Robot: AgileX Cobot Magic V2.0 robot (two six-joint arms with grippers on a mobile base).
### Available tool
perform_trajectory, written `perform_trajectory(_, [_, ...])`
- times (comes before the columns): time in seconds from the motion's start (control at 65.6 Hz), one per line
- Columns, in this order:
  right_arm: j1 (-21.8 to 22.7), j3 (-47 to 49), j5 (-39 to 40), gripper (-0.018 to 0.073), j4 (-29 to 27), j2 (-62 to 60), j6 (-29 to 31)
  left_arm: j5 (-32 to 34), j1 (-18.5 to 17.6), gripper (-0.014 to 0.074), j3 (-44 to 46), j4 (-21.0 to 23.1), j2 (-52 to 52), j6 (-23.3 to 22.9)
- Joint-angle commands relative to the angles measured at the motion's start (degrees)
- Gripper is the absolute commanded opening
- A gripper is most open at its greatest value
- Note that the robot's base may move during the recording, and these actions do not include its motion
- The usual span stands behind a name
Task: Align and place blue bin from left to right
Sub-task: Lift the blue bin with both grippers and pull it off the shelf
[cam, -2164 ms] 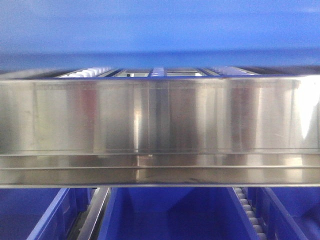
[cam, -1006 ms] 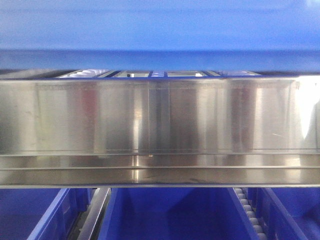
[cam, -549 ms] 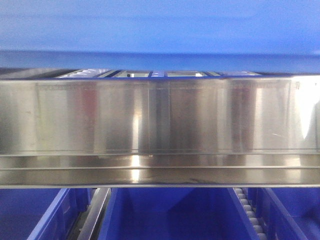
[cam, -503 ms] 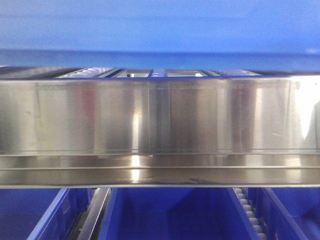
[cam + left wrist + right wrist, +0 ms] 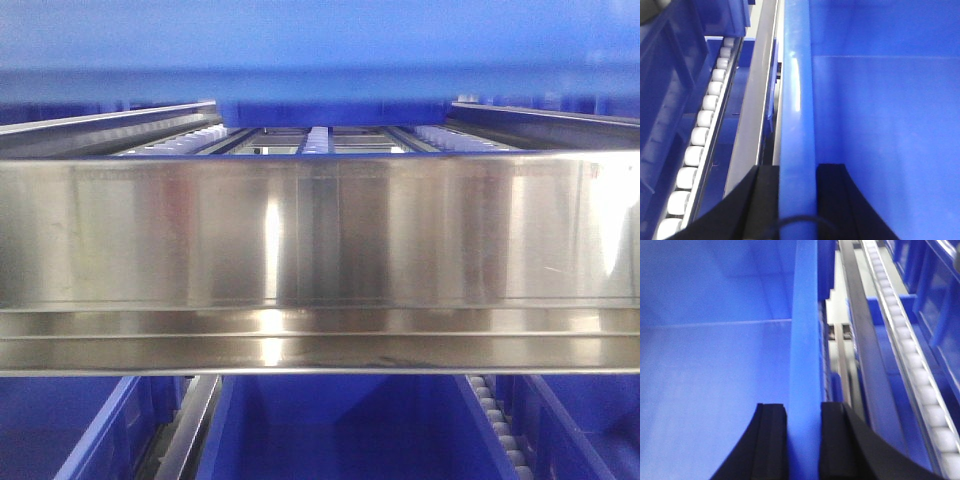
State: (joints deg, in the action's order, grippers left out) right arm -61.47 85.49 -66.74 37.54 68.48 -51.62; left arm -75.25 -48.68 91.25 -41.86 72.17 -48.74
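The blue bin (image 5: 320, 50) fills the top of the front view, its underside just above the rack's roller lanes. My left gripper (image 5: 797, 200) is shut on the bin's left wall rim (image 5: 795, 100), with one black finger outside and one inside. My right gripper (image 5: 804, 440) is shut on the bin's right wall rim (image 5: 805, 315) in the same way. The bin's smooth, empty inside shows in both wrist views.
A steel shelf front beam (image 5: 320, 240) crosses the front view. White roller tracks (image 5: 695, 140) (image 5: 910, 345) and grey rails run beside the bin. Other blue bins stand on the lower level (image 5: 340, 430) and at the sides (image 5: 670, 60) (image 5: 935, 295).
In the front view the bin's lower edge has moved up, uncovering the side rails and more of the roller lanes behind the steel beam.
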Motion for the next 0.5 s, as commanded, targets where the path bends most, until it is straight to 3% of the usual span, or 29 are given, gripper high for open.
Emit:
perform_trajectory(0.0, [-0.5, 1.1, 10.5, -0.007, 0.1, -0.1, 0.1, 5.3, -0.4, -0.0111, 1.1, -0.4, -0.3, -0.3])
perform_trajectory(0.488, [-0.5, 1.1, 12.1, -0.007, 0.1, -0.1, 0.1, 5.3, -0.4, -0.0111, 1.1, -0.7, -0.3, -0.3])
